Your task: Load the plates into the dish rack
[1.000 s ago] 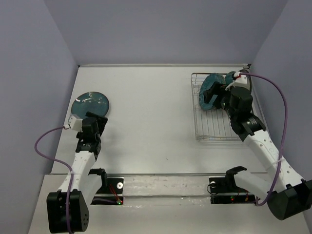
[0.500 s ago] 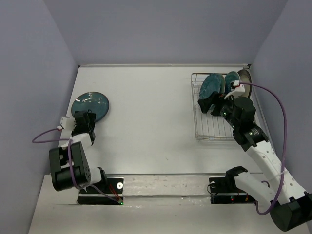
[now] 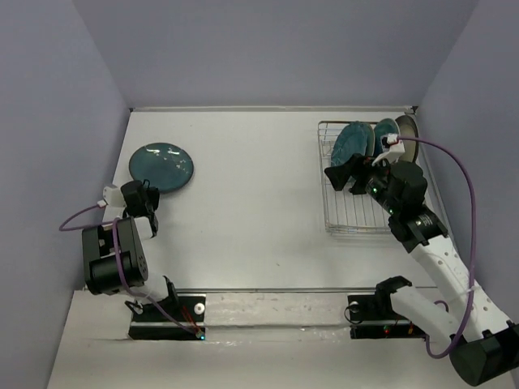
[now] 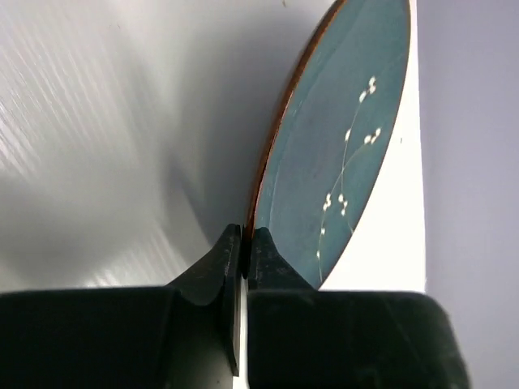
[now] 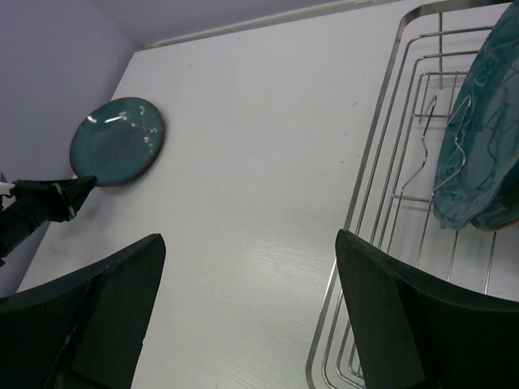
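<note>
White table [image 3: 259, 186], lavender walls [image 3: 259, 49], pale rail along near edge [image 3: 276, 304]

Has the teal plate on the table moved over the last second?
Yes. The teal plate, pinched by the left end effector, shifted slightly right, away from the left wall.

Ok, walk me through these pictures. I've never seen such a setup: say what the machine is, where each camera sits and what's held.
These are two robot arms bolted to the near edge of a white table, each ending in a two-finger gripper. One picture looks down from above; the other two come from cameras on the wrists. At the left, the left gripper is shut on the rim of a dark teal plate. At the right stands a wire dish rack with plates upright at its far end. The right gripper hangs open near them, holding nothing.
</note>
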You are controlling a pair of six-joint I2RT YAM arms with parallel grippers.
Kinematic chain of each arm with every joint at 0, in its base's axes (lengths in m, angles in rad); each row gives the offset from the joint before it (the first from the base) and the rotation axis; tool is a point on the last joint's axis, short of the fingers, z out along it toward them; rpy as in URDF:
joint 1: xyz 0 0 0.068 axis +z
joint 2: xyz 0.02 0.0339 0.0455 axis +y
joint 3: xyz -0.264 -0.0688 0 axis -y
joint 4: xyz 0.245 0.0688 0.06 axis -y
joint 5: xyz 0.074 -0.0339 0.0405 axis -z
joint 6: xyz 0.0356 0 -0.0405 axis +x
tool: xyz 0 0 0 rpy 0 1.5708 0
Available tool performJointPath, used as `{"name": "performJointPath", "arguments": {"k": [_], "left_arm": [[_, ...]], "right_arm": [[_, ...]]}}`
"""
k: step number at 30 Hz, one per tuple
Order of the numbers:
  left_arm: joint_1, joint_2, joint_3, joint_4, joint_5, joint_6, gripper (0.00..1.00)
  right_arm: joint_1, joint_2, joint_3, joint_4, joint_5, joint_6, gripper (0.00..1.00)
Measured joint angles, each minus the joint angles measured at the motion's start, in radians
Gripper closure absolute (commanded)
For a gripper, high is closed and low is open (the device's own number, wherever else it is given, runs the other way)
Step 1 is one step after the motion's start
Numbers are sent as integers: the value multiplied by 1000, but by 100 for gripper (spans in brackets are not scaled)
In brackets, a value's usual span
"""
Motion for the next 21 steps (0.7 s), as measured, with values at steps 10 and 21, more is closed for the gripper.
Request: {"name": "performJointPath", "arguments": {"k": [10,21], "left_arm": [[-154,-335,-162,-73,147,71,94],[-251,-759,-317,-95,408,29,94]], "right_arm": [[154,114,56,64,-94,79,6],[300,437,66,166,-103,134,3]]}}
